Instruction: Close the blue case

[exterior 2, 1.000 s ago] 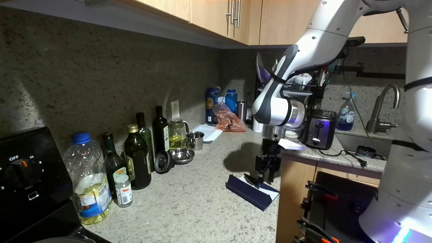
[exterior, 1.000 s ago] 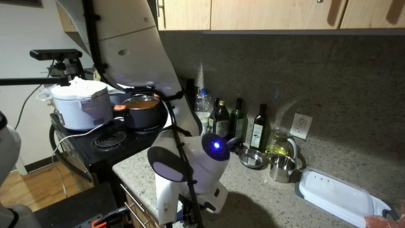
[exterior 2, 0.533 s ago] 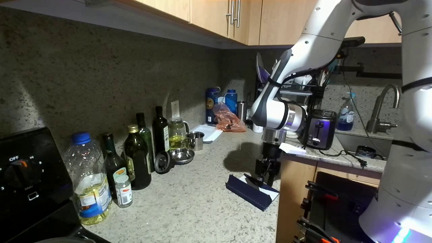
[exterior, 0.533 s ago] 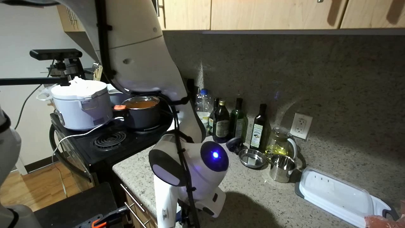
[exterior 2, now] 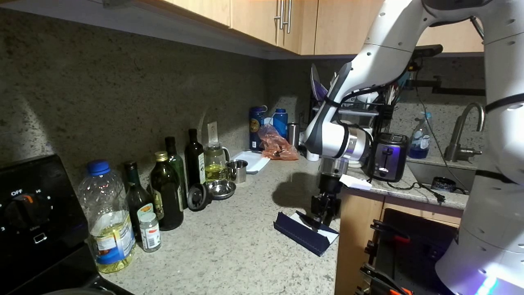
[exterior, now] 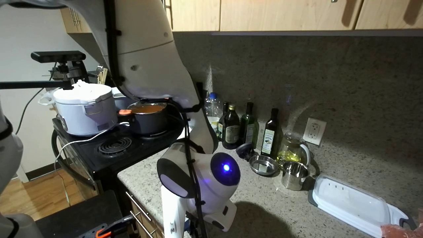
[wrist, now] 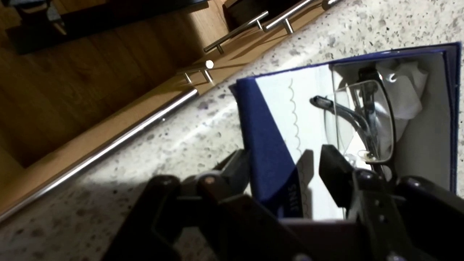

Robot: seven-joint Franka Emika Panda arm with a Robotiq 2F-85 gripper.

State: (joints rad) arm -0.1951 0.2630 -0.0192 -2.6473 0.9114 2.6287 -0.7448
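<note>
Dark glass bottles (exterior 2: 194, 157) ranged along the speckled backsplash (exterior 2: 135, 94) in both exterior views. Steel bowl (exterior 2: 221, 190) and steel cup (exterior 2: 237, 172) set near a glass pitcher (exterior 2: 215, 164). White tray (exterior: 350, 205) noted, orange plastic bag (exterior 2: 279, 146) at one end. In an exterior view, rice cooker (exterior: 84, 110) and dark pot (exterior: 148, 119) seen on black stove (exterior: 86, 158).

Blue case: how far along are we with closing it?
Done: the open gripper is at the blue case, glasses lying inside. In hand: finger placement, apparently; the case's blue edge shows between the fingers, contact unclear. Left: the closing itself, probably by folding it over, since the pale lining lies exposed.
</note>
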